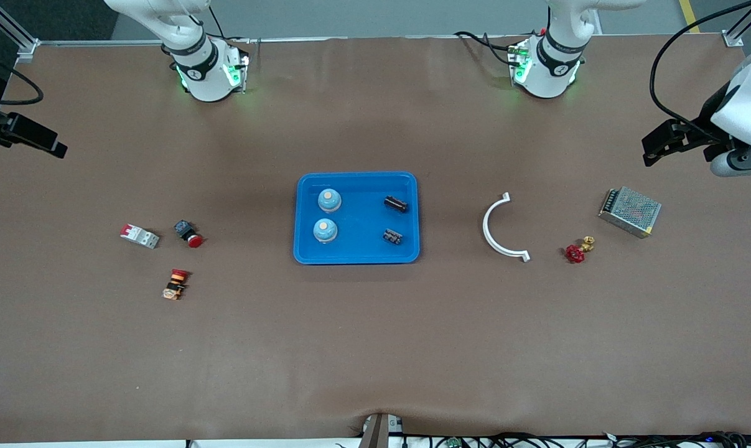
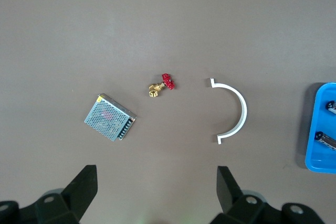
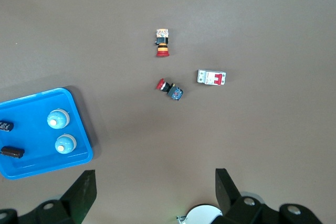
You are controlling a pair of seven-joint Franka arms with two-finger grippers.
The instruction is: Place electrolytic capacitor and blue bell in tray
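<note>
The right gripper hangs wide open and empty over bare table, well apart from the tray. In it sit two blue bells, light, rounded and slick, best pinched low on the sides, and two capacitors, small stiff cylinders to take across the body. The raised rim hinders low approaches; open table surrounds it. The left gripper waits open, holding nothing, above the metal box

A wide table covered in matte brown sheeting fills nearly the whole front view, lit evenly with only soft shadows. Along its edge farthest from the front camera shows a strip of grey floor; black cables trail along the nearest edge.
</note>
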